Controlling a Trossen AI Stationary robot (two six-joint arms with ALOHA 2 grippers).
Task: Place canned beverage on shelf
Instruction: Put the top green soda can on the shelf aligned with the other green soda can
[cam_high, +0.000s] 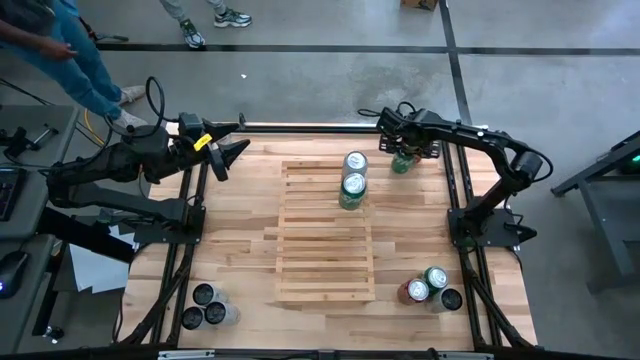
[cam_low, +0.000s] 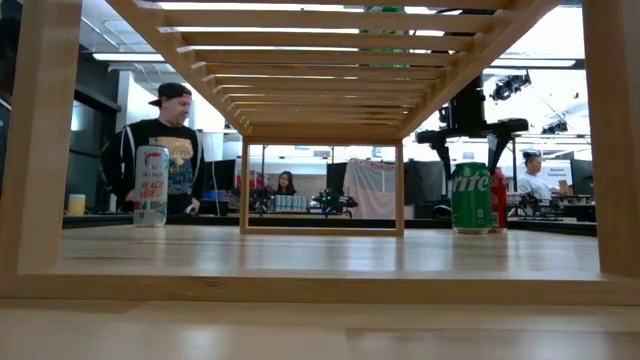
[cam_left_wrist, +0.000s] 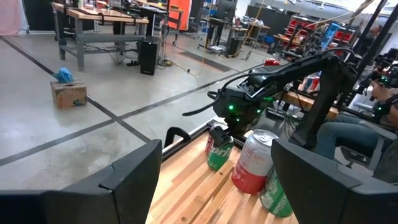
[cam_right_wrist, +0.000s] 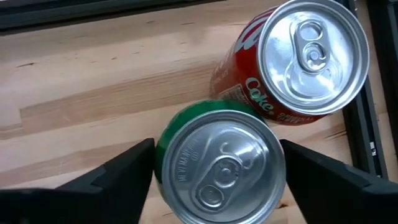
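Note:
A green can (cam_right_wrist: 217, 165) stands upright on the tabletop at the far right corner, with a red can (cam_right_wrist: 292, 59) beside it. My right gripper (cam_right_wrist: 217, 149) reaches down over the green can, one finger on each side of it. The shelf (cam_high: 325, 230) of pale slats lies mid-table. Two cans (cam_high: 353, 175) stand on the shelf's far end. My left gripper (cam_high: 235, 150) hovers open above the table's far left corner, with nothing between its fingers. My right gripper has the green can's upper wall (cam_right_wrist: 163, 155) between its two fingers, one on each opposite side just under the rim. The fingers (cam_right_wrist: 124, 168) come steeply from above, pointing down. The can stands upright with its base on the tabletop (cam_low: 471, 228).
Three dark cans (cam_high: 208, 308) stand at the near left corner and three cans of mixed colours (cam_high: 430, 288) at the near right. The red can stands almost against the green one. A black frame rail (cam_high: 300, 126) runs along the far edge. People stand beyond the table (cam_high: 60, 50).

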